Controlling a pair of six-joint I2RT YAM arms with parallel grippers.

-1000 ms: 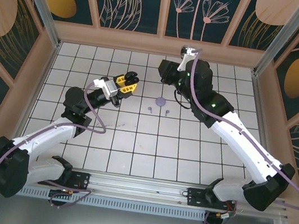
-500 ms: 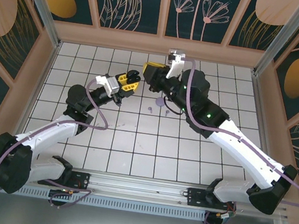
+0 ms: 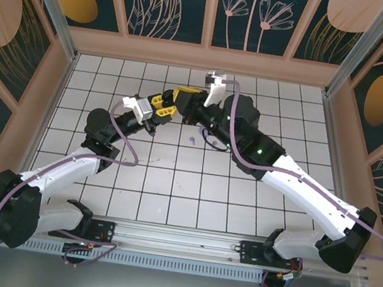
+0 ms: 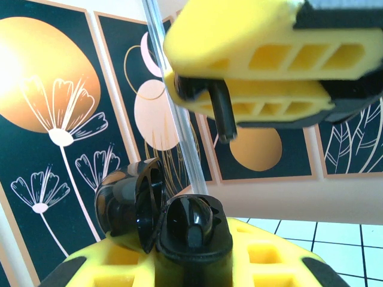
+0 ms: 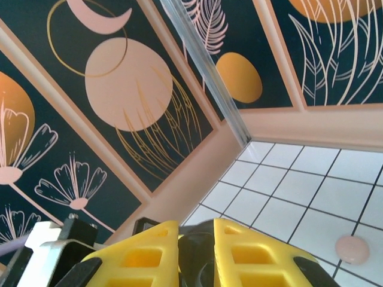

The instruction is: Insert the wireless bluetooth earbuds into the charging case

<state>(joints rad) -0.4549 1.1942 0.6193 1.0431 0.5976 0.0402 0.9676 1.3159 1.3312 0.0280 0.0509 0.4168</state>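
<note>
My left gripper (image 4: 188,266) is shut on the black charging case (image 4: 190,230), which it holds upright with its lid (image 4: 128,203) hinged open to the left. Just above the case's open mouth is my right gripper (image 4: 197,84), shut on a black earbud (image 4: 222,113) whose stem points down at the case. The two are close but apart. In the right wrist view the black earbud (image 5: 195,254) sits pinched between the yellow fingers (image 5: 146,254). From above, the two grippers (image 3: 165,104) (image 3: 184,99) meet over the far middle tiles. A lilac earbud (image 3: 191,140) lies on the floor below them.
A pale pink disc (image 5: 352,249) lies on the white tiled floor (image 3: 171,177) at the right of the right wrist view. The right arm (image 3: 276,164) stretches across the middle tiles. Patterned walls (image 3: 212,16) close the cell in at the back and sides.
My right gripper has swung left with the black earbud and now hangs over the case in my left gripper. The right arm now covers the lilac disc. The left arm has barely moved.
</note>
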